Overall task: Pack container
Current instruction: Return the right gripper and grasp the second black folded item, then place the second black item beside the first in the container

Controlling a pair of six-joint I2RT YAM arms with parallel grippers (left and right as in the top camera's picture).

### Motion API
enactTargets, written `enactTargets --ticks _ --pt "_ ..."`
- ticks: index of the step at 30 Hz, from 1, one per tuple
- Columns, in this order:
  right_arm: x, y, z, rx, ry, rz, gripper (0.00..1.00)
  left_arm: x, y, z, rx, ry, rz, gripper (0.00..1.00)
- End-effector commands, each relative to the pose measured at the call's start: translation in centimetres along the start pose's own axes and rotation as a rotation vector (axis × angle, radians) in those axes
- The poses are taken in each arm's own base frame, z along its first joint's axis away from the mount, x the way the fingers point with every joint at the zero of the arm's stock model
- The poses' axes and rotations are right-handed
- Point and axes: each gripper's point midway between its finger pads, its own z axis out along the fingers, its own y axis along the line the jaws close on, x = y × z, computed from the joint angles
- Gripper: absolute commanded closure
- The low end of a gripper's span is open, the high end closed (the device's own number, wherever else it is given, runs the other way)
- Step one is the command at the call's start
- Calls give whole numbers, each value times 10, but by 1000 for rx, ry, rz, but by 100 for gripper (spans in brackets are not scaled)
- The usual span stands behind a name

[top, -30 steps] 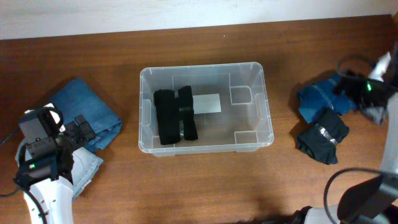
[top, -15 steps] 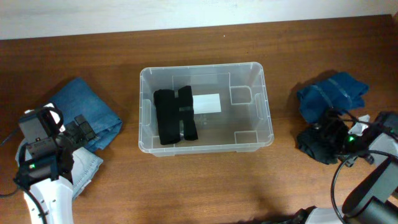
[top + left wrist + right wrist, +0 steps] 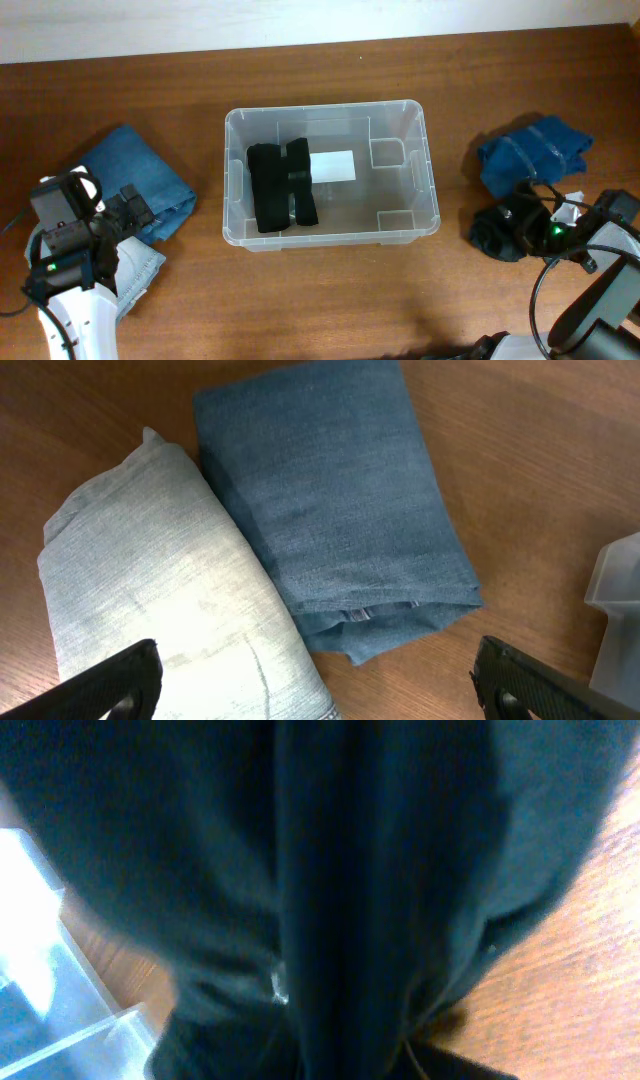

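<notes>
Left hand (image 3: 322,685) gapes wide; right hand (image 3: 538,230) sits low.

No legible text anywhere; white label (image 3: 333,166) on the base of the container (image 3: 320,108) seemingly blank.

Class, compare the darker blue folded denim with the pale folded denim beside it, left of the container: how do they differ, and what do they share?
Colour: the darker denim is mid-blue; the pale denim is washed grey-blue. Shape: the darker denim lies flat; the pale denim looks bulkier and rounded. Position: the darker denim lies nearer the container than the pale denim. Shared: both are folded, touching, and outside the container.
</notes>
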Motion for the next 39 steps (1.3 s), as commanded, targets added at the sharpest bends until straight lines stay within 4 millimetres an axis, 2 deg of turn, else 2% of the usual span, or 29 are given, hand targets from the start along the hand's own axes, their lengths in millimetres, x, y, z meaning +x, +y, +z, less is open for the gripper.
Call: enactTargets --ticks 1,5,8,10,12,14,18,21,23,26,29,32,33,34,35,37,39 --pt "-35 55 -53 -86 -140 -157 96 -8 0 -3 7 -19 -15 1" --pt "-41 120 -116 -110 -246 -325 96 -8 0 -3 7 -19 -15 1" --pt "-25 178 -154 -149 -301 -484 96 -8 0 -3 7 -19 -15 1" --pt "-8 210 -162 -191 -298 -567 95 -8 0 -3 7 -19 -15 1" --pt "11 235 -155 -224 -258 -593 95 -8 -1 -3 7 -19 -15 1" --pt "33 254 -138 -227 -194 -628 95 -8 0 -3 7 -19 -15 1" --pt "77 283 -85 -171 -57 -727 95 -8 -1 -3 8 -19 -15 1" --pt "104 297 -40 -115 24 -769 95 -8 -1 -3 7 -19 -15 1" --pt "128 304 0 -84 99 -810 95 -8 -1 -3 7 -19 -15 1" --pt "150 296 57 3 185 -816 96 -8 -1 -3 7 -19 -15 1" --pt "164 285 99 44 254 -813 96 -8 -1 -3 7 -19 -15 1" --pt "181 282 127 15 331 -836 93 -8 -1 -3 7 -19 -15 1" --pt "188 283 131 -8 355 -847 72 -8 -1 -3 7 -19 -15 1" --pt "192 285 132 -25 368 -855 25 -8 -1 -3 7 -19 -15 1" --pt "192 288 129 -33 366 -865 1 -8 -1 -3 7 -19 -15 1" --pt "185 297 116 -41 347 -873 1 -8 -1 -3 7 -19 -15 1" --pt "169 315 88 -58 284 -913 2 -8 -1 -3 7 -19 -15 1"
